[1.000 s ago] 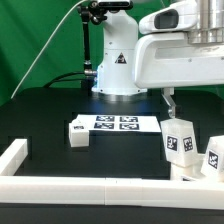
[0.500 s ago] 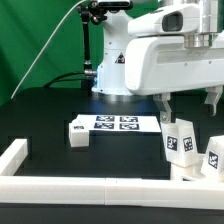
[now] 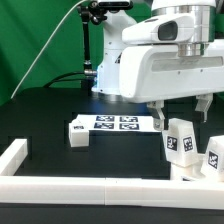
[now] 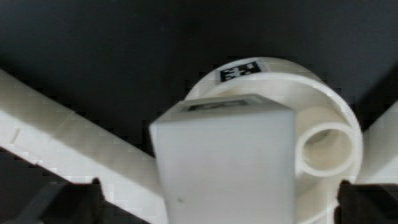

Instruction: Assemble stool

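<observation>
A white stool leg (image 3: 180,140) with a black-and-white tag stands upright at the exterior view's right, against the round white seat (image 3: 196,172). My gripper (image 3: 180,112) hangs just above the leg's top. It is open, one finger on either side, touching nothing. In the wrist view the leg (image 4: 231,150) fills the middle between the dark fingertips (image 4: 71,205). The seat (image 4: 329,100) lies behind it with a round hole and a tag. A second leg (image 3: 215,155) stands at the far right edge. A third small tagged part (image 3: 78,132) lies to the left.
The marker board (image 3: 118,123) lies flat at the robot's base. A long white border rail (image 3: 100,190) runs along the front and turns up the left side (image 3: 15,155); it also crosses the wrist view (image 4: 71,140). A green curtain hangs behind.
The arm has swung toward the exterior view's left and forward, bringing the open gripper from beside the upright leg to directly over it. The parts have not moved.
</observation>
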`<state>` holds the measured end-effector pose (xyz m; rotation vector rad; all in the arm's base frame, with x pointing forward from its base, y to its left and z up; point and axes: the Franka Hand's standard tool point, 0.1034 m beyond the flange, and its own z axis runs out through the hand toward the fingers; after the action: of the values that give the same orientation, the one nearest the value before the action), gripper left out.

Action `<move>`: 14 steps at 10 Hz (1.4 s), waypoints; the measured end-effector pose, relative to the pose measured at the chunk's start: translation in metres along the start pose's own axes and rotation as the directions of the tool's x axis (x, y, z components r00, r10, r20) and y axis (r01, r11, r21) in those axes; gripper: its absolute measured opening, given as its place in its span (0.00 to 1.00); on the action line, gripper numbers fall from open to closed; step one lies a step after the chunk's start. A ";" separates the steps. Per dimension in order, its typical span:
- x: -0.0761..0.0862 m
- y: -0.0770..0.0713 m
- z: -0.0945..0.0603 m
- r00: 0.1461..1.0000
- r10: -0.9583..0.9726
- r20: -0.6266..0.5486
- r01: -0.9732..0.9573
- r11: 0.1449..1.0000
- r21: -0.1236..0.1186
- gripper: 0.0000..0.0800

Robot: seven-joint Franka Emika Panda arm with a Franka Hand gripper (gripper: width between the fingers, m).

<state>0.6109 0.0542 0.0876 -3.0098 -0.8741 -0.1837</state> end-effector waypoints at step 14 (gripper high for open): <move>-0.001 -0.004 0.005 0.762 0.648 0.018 -0.648 0.762 -0.005 0.42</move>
<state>0.6088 0.0575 0.0821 -3.0923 0.2160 -0.1411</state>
